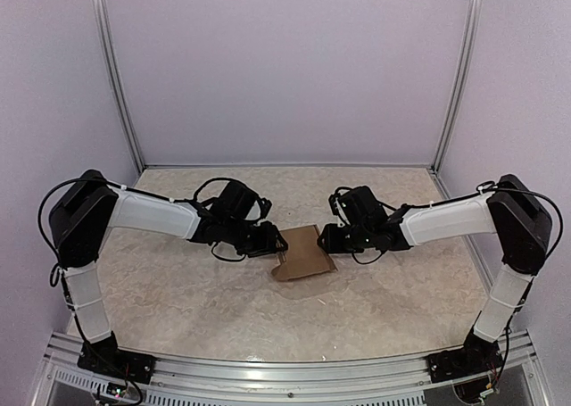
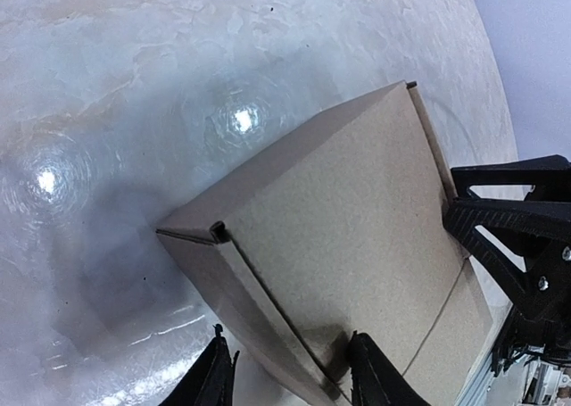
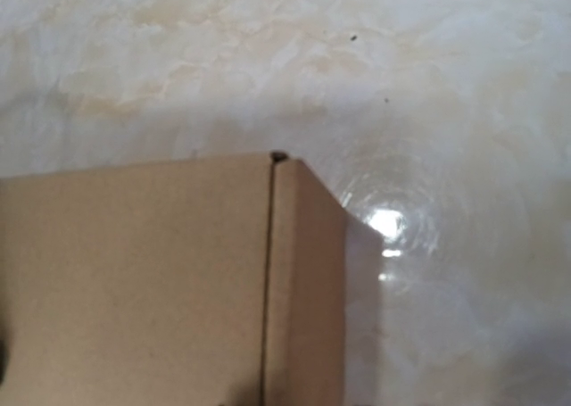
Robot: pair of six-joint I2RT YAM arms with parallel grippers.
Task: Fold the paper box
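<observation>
The paper box (image 1: 305,256) is a brown cardboard carton, folded into a squarish shape, lying on the table between my two arms. My left gripper (image 1: 272,242) is at its left end. In the left wrist view the left gripper (image 2: 293,375) straddles the box's (image 2: 357,219) near side wall: one finger (image 2: 368,375) rests on the top panel, while the other finger (image 2: 217,377) stands clear of the wall over the table. My right gripper (image 1: 326,238) is at the box's right end, and its black frame (image 2: 522,232) shows over the far edge. The right wrist view holds only the box corner (image 3: 134,281), with the fingers out of frame.
The table is a pale marbled surface (image 1: 178,290). Plain walls with metal corner posts (image 1: 120,94) close it in at the back and sides. An aluminium rail (image 1: 285,370) carrying the arm bases runs along the near edge.
</observation>
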